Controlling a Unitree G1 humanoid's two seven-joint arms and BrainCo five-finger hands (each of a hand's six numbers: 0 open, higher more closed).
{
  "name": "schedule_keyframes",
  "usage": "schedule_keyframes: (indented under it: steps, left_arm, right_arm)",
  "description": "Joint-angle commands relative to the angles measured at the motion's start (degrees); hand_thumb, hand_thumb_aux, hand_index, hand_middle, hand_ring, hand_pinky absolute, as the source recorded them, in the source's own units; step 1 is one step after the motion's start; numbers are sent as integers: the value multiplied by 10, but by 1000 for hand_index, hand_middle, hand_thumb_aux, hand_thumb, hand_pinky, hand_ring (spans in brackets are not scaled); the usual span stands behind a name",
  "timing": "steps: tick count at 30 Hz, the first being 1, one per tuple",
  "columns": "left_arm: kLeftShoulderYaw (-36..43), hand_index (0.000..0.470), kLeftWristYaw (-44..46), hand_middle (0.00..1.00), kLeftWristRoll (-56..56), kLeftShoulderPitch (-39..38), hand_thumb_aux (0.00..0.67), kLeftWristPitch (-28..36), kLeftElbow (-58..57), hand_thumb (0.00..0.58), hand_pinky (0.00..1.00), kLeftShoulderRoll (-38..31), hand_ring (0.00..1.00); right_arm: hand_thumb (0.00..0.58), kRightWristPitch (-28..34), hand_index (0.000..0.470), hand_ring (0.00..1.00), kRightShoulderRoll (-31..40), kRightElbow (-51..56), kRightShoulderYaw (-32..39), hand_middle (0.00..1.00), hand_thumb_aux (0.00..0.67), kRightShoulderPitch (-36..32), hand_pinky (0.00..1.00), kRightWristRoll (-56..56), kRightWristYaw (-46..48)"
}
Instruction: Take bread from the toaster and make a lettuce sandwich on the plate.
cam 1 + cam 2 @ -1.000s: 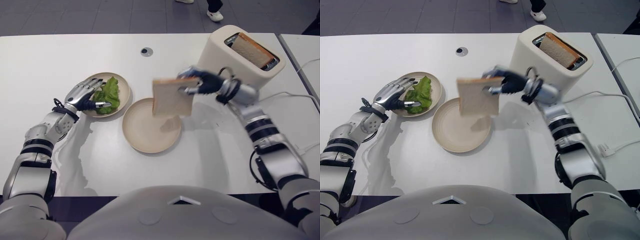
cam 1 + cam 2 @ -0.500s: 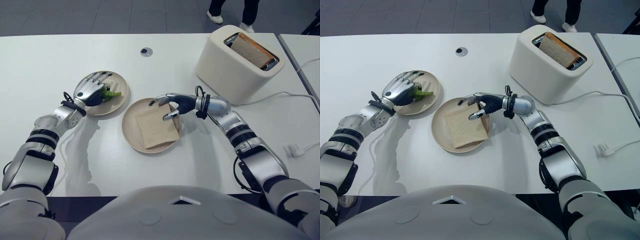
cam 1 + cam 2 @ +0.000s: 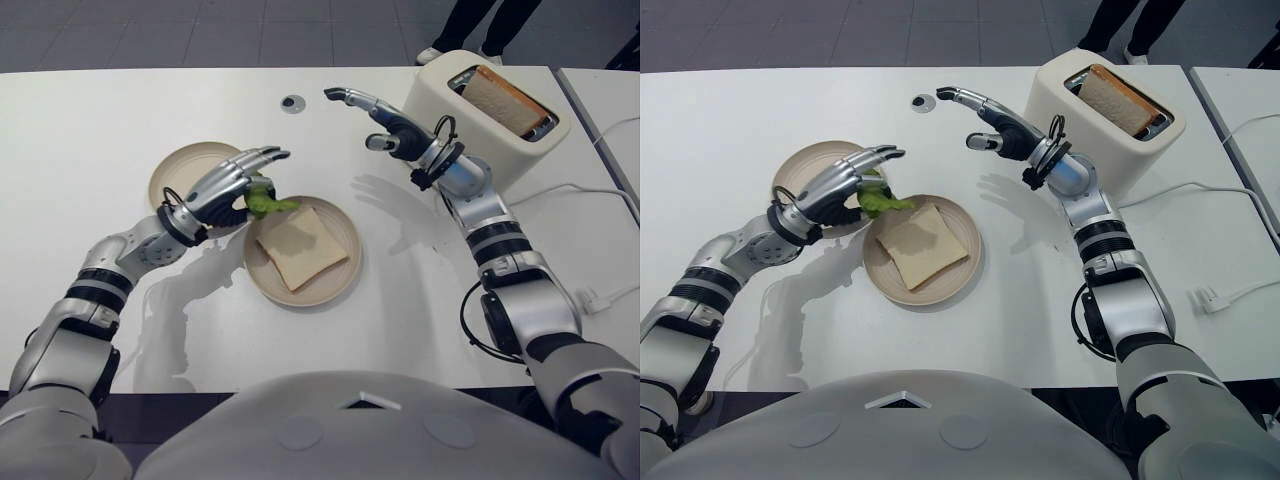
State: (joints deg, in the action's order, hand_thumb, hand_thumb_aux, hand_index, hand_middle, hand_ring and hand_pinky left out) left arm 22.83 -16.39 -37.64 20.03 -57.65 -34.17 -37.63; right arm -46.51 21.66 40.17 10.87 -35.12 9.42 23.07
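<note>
First slice: the first slice lies flat in the middle of the plate. A second ago it hung in the air above the plate in the right hand.
Right hand: the right hand has let go and risen away from the plate, up and to the right, towards the toaster. Its fingers are spread apart and hold nothing.
Lettuce: the lettuce has left the side dish to the left of the plate. It now hangs at the plate's upper left rim, just short of the bread.
Left hand: the left hand has swung in from the dish to the plate's left edge, its fingers pinched on the leaf.
Second slice: the second slice stands in the toaster slot, right of and beyond the plate.
Worktop: the worktop carries the plate and the dish, almost touching, and the toaster, set apart.
Meaning: the base layer is done. The lettuce looks about to go on it, and the freed right hand seems placed to fetch the top slice.
</note>
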Motion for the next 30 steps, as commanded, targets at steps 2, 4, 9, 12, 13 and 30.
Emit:
schedule_keyframes:
  steps: [2,4,9,12,13,30]
  left_arm:
    - [29,470,30,0,-44,10,670,33,-26,580,0,34,0]
    - [35,470,32,0,-53,13,670,38,-29,580,0,46,0]
    - [47,0,20,0,-76,20,0,49,-27,0,0,75,0]
    - [39,0,28,0,-49,12,0,24,-11,0,0,77,0]
    - [36,0,32,0,-39,10,0,16,-6,0,0,76,0]
    - [-12,0,36,0,-126,-19,0,129,77,0,0,-2,0]
  right_arm:
    - [0,-1,0,0,11,-2,-14,0,0,-11,0,-12,9]
    - [0,-1,0,0,13,-6,-16,0,0,-11,0,-16,11]
    - [0,-2,0,0,15,-13,-23,0,0,-8,0,-20,17]
    - [0,-1,0,0,15,-13,-27,0,0,-9,0,-22,20]
    - [0,0,0,0,15,-13,-27,0,0,-9,0,-22,20]
    - [0,-1,0,0,15,-5,-24,0,0,-7,0,-16,24]
